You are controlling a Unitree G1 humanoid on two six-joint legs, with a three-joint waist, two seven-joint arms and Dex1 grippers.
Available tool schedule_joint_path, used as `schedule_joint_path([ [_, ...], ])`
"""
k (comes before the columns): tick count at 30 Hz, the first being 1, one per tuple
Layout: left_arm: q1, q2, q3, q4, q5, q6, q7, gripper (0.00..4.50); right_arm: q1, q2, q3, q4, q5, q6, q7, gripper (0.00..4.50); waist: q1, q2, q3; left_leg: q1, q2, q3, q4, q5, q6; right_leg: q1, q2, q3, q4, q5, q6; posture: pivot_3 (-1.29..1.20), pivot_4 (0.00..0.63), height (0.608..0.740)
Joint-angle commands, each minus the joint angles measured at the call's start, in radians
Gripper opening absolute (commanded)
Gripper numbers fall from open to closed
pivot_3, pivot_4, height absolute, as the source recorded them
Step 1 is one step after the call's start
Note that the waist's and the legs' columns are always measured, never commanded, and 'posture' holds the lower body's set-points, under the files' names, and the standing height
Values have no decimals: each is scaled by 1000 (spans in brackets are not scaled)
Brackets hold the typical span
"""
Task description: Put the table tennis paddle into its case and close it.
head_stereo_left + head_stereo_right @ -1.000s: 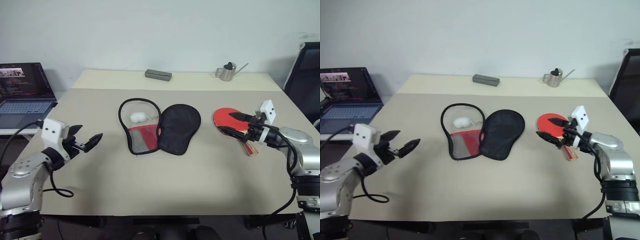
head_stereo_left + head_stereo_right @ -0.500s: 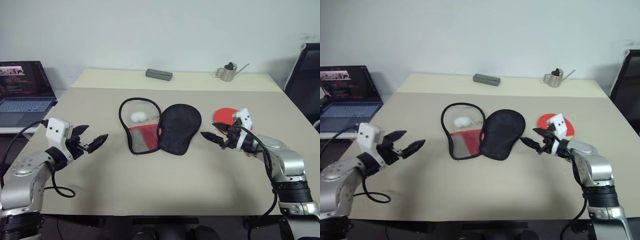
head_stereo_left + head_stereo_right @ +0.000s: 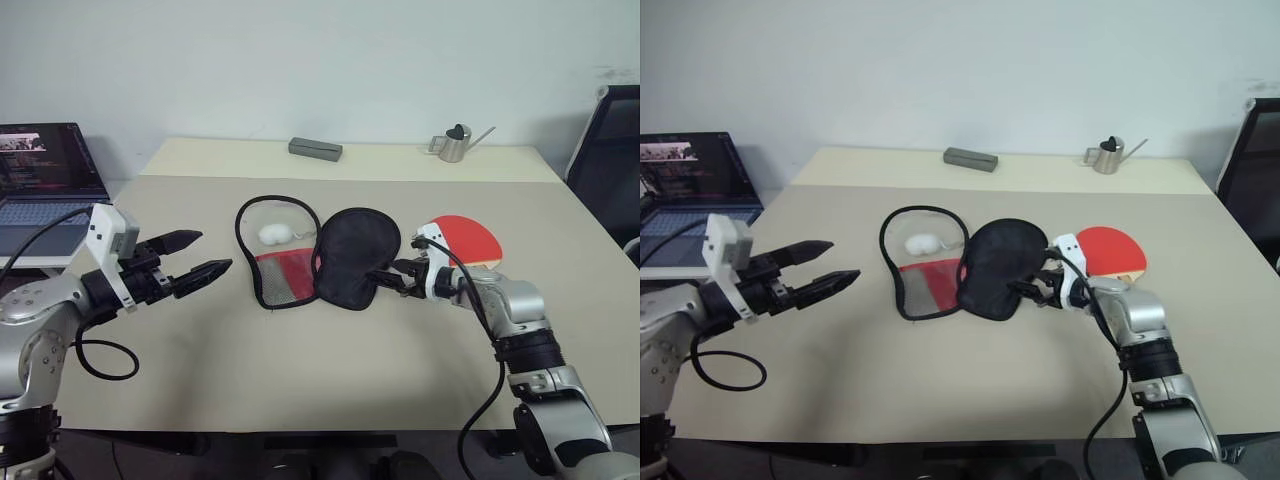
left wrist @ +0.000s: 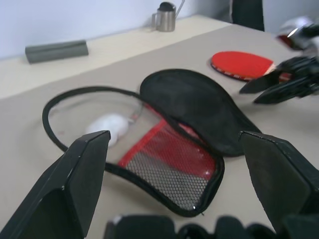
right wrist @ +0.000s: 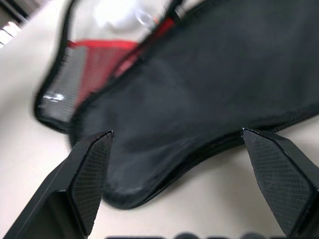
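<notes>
Case lies open on the table, paddle beside it.

The left gripper (image 3: 205,255), spread and empty, hovers left of the case (image 3: 320,255). The right gripper (image 3: 388,278), also spread, holds nothing at the black half's right edge. The table tennis paddle (image 3: 470,240) lies flat, further right.

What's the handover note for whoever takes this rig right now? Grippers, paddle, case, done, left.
Left gripper: open, empty, above the table left of the case.
Right gripper: open, empty, at the right edge of the case's black flap.
Case: unzipped, lying open mid-table, white charm inside the left half.
Paddle: flat on the table right of the case, untouched.
Done: nothing.
Left: pick up paddle, put it in, close case.
</notes>
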Motion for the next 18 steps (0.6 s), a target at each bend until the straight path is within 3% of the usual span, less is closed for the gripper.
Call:
schedule_joint_path([
  [1,-21,20,14,8,0,-19,-15,4500,-50,21,-9,81,-46,-63,-39,4488,0,0,0,0,0,0,0,0,0,0,0,0,0,0,0,0,150,740],
  [12,-3,18,22,39,31,-48,-15,4500,-80,44,-19,161,-75,-109,-37,4488,-2,0,0,0,1,0,0,0,0,0,1,1,0,0,-1,0,150,740],
  [18,-1,15,14,54,47,-67,-17,4500,-103,109,-17,149,-58,-88,-38,4488,-6,0,0,1,3,0,0,0,0,0,3,2,0,1,-1,0,150,740],
])
